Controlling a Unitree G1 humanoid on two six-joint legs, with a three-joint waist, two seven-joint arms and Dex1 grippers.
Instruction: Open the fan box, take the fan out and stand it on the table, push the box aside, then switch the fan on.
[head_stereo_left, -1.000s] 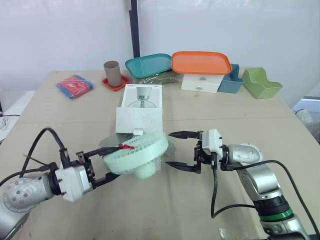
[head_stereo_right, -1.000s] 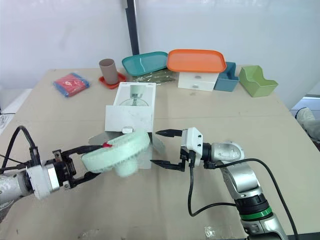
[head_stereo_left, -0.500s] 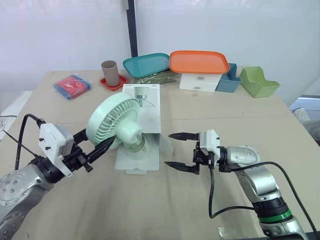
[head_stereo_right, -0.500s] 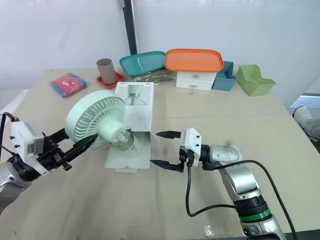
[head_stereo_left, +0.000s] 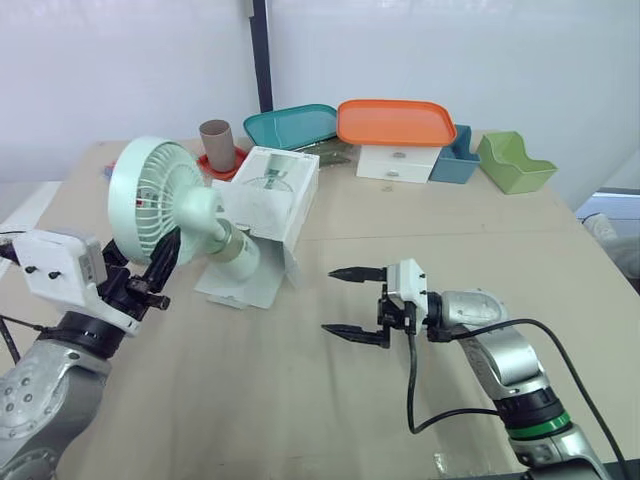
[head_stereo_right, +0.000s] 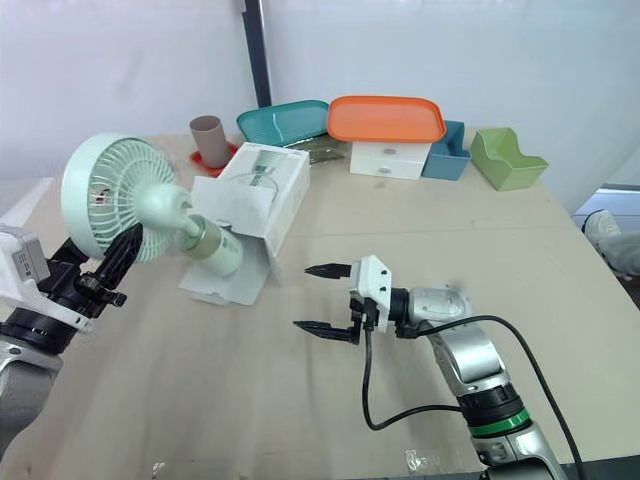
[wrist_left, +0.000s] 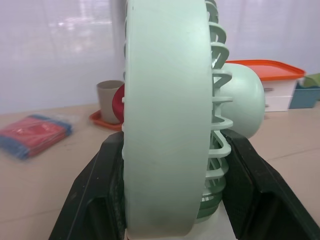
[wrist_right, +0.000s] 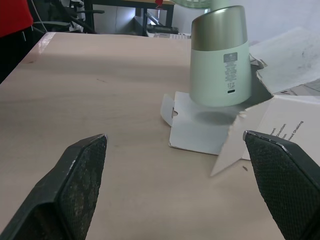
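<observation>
- Table (head_stereo_left: 330, 420): I'd be aiming for bare top, clear of the flap.
- Fan box (head_stereo_left: 270, 195): one, lying open mid-table.
- Fan (head_stereo_left: 150, 200): one, hanging base-down above the box flap; I'd be lowering it level.
- Left gripper (head_stereo_left: 165, 250) is pinching the fan head; right gripper (head_stereo_left: 330, 300) is hovering spread, holding nothing.

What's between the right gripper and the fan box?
Nothing: bare table lies between the right gripper and the fan box, as the left eye view shows.
</observation>
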